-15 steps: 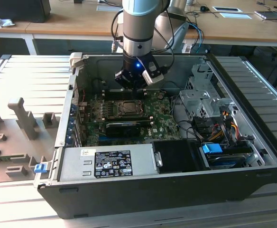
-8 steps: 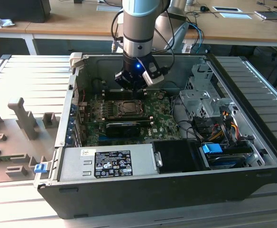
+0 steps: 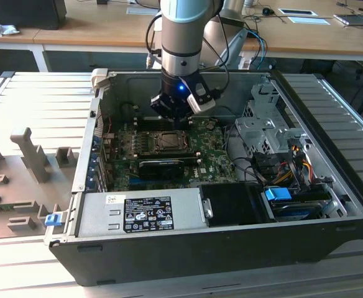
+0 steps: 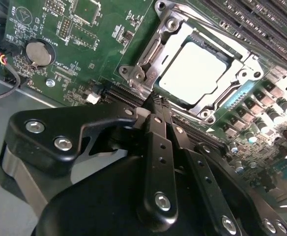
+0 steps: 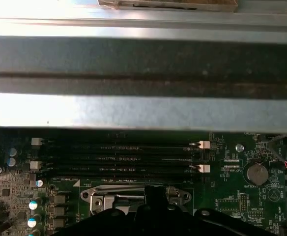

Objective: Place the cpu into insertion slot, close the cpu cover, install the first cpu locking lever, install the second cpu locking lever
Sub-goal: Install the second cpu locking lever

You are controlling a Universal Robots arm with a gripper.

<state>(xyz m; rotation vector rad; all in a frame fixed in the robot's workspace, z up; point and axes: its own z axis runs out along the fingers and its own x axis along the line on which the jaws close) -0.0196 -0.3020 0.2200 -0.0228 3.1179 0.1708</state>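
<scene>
- The open computer case (image 3: 188,248) lay on a ribbed metal table (image 3: 26,99), with the motherboard (image 3: 212,146) flat inside it.
- A grey power supply (image 3: 141,212) sat along the near wall of the case, and a bundle of coloured cables (image 3: 290,158) and a drive cage (image 3: 262,127) lay off toward the exterior view's right, well apart from the pincer.
- In the second wrist view a round coin battery (image 4: 39,52) sat on the green board, off to one side of the pincer; in the first wrist view, black memory slots (image 5: 116,157) ran just beyond its tip.
- The arm (image 3: 181,43) came straight down into the case, wrist vertical.
- The pincer (image 4: 156,105) had its fingers (image 4: 158,147) drawn narrow, tips together and holding nothing, hovering just at the edge of the socket.
- The cpu (image 4: 192,71) lay seated in the insertion slot (image 4: 239,91), directly ahead of the fingertips.
- The cpu cover (image 4: 156,49) lay down over the chip, its silvery frame around the pale top.
</scene>
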